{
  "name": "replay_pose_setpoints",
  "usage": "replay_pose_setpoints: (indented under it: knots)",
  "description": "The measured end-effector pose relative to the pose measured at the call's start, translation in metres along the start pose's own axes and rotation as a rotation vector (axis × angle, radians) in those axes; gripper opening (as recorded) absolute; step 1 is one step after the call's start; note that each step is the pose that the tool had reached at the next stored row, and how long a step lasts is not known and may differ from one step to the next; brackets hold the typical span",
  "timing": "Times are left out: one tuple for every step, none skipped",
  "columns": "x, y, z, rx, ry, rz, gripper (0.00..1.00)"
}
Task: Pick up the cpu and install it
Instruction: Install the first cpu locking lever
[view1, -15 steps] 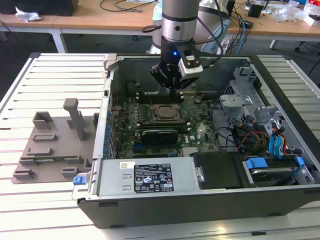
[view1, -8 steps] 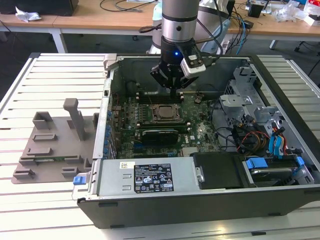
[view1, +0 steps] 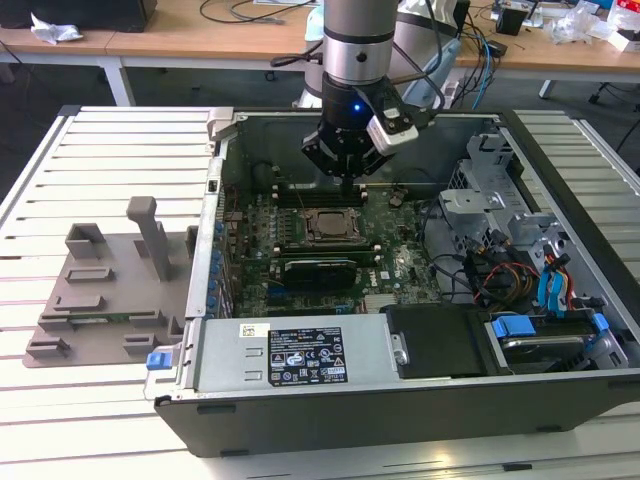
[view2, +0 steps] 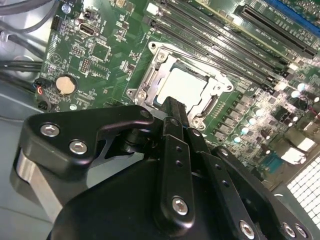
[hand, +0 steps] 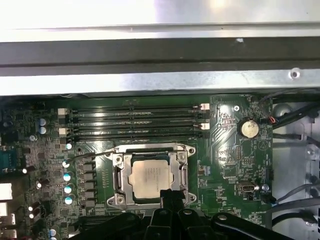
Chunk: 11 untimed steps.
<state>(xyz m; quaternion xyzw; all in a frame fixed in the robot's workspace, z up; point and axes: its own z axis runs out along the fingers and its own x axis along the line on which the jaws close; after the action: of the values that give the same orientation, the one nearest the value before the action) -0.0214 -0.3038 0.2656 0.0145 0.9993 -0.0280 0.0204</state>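
The cpu (hand: 151, 176) lies flat inside the metal socket frame (hand: 118, 176) on the green motherboard, its silver-grey top showing. In the second wrist view the cpu (view2: 186, 86) sits just beyond my fingertips, within the socket frame (view2: 150, 75). My gripper (hand: 168, 194) hovers over the socket's edge, shut, with nothing between its fingers. In the exterior view the gripper (view1: 347, 178) hangs inside the open computer case, a little above and behind the cpu (view1: 326, 226). The black fingers, pressed together, make up the gripper (view2: 173, 104) in the second wrist view.
Memory slots (hand: 135, 122) run beside the socket, a coin battery (hand: 248, 128) sits nearby. A grey plastic tray (view1: 100, 290) lies at the exterior view's left. The power supply (view1: 300, 355), drive cage (view1: 500, 200) and cables (view1: 500, 275) crowd the case.
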Motion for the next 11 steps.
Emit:
replay_pose_setpoints:
  knots:
    - [0.0000,0.0000,0.0000,-0.0004,-0.0006,-0.011,0.11]
    - [0.0000,0.0000,0.0000,-0.0011,-0.0015,-0.026,0.11]
    - [0.0000,0.0000,0.0000,-0.0015,-0.0020,-0.036,0.11]
    - [0.0000,0.0000,0.0000,-0.0017,-0.0024,-0.042,0.11]
    - [0.0000,0.0000,0.0000,-0.0019,-0.0025,-0.044,0.11]
    - [0.0000,0.0000,0.0000,-0.0019,-0.0025,-0.044,0.11]
    - [0.0000,0.0000,0.0000,-0.0020,-0.0026,-0.045,0.11]
    - [0.0000,0.0000,0.0000,-0.0019,-0.0026,-0.045,0.11]
    - [0.0000,0.0000,0.0000,-0.0019,-0.0026,-0.045,0.11]
    - [0.0000,-0.0001,0.0001,-0.0017,0.0063,-0.045,0.11]
    - [-0.0003,0.0000,0.0006,-0.0004,0.0448,-0.048,0.11]
